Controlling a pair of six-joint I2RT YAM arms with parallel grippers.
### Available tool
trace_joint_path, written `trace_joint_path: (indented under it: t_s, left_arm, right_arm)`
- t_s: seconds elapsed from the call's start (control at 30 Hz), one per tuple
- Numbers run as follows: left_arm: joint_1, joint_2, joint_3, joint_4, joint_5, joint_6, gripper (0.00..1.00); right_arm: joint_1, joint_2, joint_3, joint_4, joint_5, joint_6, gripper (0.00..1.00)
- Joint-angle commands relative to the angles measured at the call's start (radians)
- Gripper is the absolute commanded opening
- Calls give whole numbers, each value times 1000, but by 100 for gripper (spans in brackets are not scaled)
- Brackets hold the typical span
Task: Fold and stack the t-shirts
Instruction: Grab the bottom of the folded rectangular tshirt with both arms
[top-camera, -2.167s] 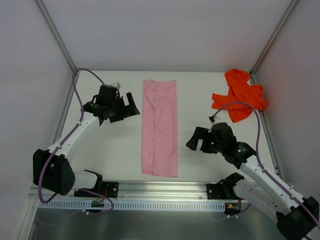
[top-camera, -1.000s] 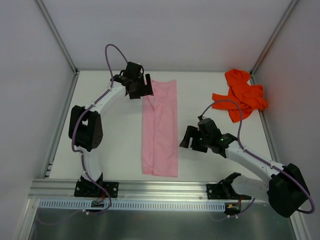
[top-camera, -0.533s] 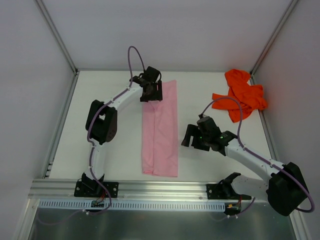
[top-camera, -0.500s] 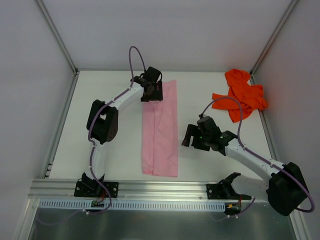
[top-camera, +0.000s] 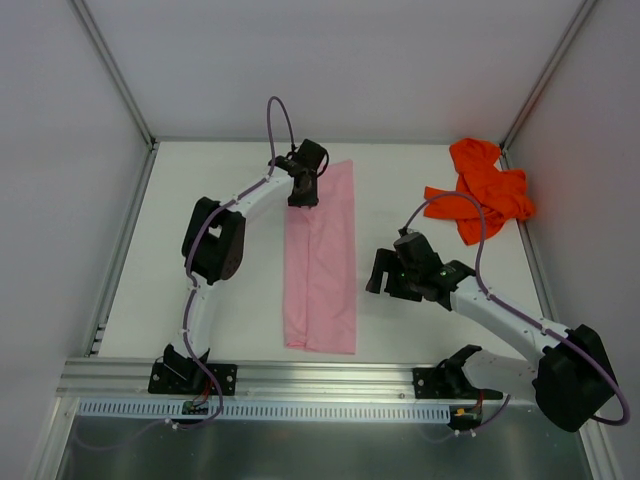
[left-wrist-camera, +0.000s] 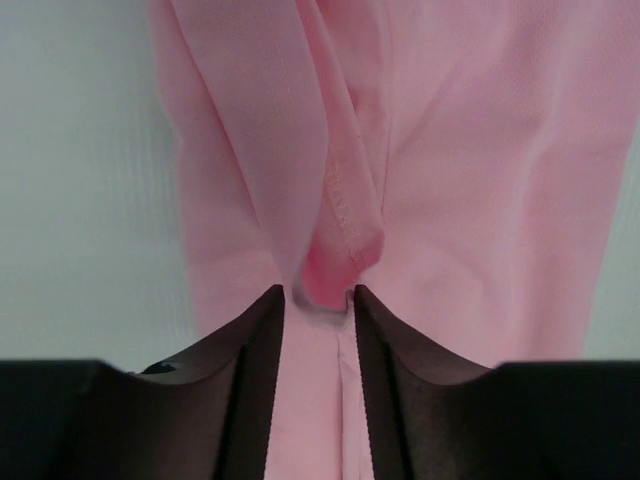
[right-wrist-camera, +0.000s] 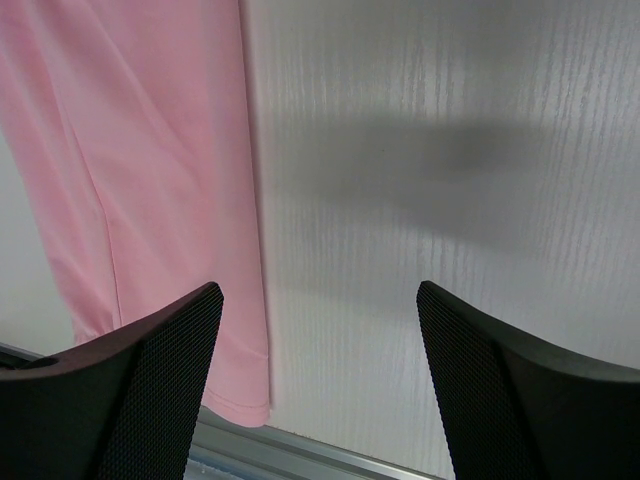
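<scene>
**Top view.** The pink t-shirt (top-camera: 320, 270) lay flat at the middle of the white counter (top-camera: 400, 190). It was folded into a long narrow strip of smooth soft cloth, with a crease running along its length. The orange-red t-shirt (top-camera: 480, 190) lay crumpled in an irregular heap near the far right corner, well apart from the pink one. The left arm (top-camera: 255, 193) reached far forward, its links bent at the elbow. The left claw (top-camera: 301, 198) was at the far left corner of the strip. The right arm (top-camera: 500, 315) reached low across from the right. The right claw (top-camera: 376, 272) was over bare counter just beside the strip's right edge.

**Left wrist view.** Two dark tapered fingers (left-wrist-camera: 255, 370) stood close together. A rounded ridge of pink cloth with a stitched hem sat between their tips, so the claw was clenched on the pink t-shirt.

**Right wrist view.** The black fingers (right-wrist-camera: 150, 380), with finely dimpled pads, stood wide apart in the released state with nothing between them. Below them lay finely grained counter. The strip's right edge and near corner showed at the left, close to a metal rail (right-wrist-camera: 300, 447).
</scene>
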Motion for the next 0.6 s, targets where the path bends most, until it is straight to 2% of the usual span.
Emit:
trace_joint_path:
  t_s: [0.0, 0.1, 0.13, 0.23, 0.57]
  left_arm:
    - [-7, -6, 40, -15, -71, 20, 30]
    - [-9, -27, 22, -15, -87, 11, 19]
    - [-7, -34, 14, -12, -88, 7, 10]
    - [-7, -47, -21, -9, -101, -14, 2]
    - [25, -138, -204, 60, -93, -166, 0]
  right_arm:
    - [5, -15, 39, -15, 34, -7, 82]
    - [5, -13, 35, -12, 34, -7, 82]
    - [7, -13, 36, -12, 33, -6, 82]
    - [5, -8, 35, -8, 31, -7, 82]
    - [5, 8, 32, -1, 14, -9, 82]
